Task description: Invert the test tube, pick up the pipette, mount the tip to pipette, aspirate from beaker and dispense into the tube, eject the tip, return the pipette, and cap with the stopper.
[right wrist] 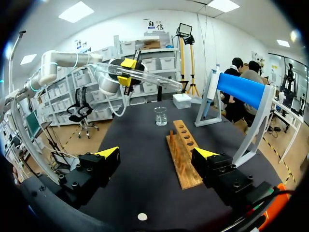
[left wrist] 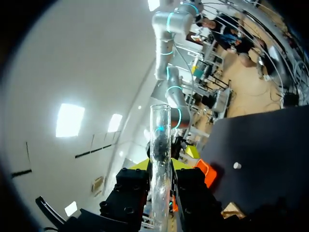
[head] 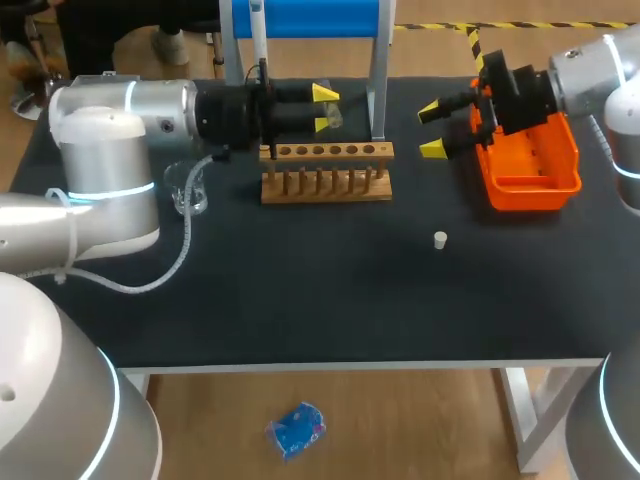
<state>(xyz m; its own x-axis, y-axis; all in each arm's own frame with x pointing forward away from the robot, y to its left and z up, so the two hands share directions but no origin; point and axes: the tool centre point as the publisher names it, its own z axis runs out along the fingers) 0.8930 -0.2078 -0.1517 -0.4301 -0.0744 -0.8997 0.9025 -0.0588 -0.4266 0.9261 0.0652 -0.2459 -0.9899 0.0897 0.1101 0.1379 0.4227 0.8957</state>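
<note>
Gripping test tube between clamped fingers, left gripper hangs just behind wooden tube rack; tube lies roughly level in right wrist view. Right gripper holds nothing, fingers spread wide, just beside orange bin. Glass beaker stands left of rack. White stopper lies alone on black worktop. Pipette hangs on blue stand.

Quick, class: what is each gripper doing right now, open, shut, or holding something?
Left gripper: shut on the test tube.
Right gripper: open, holding nothing.
</note>
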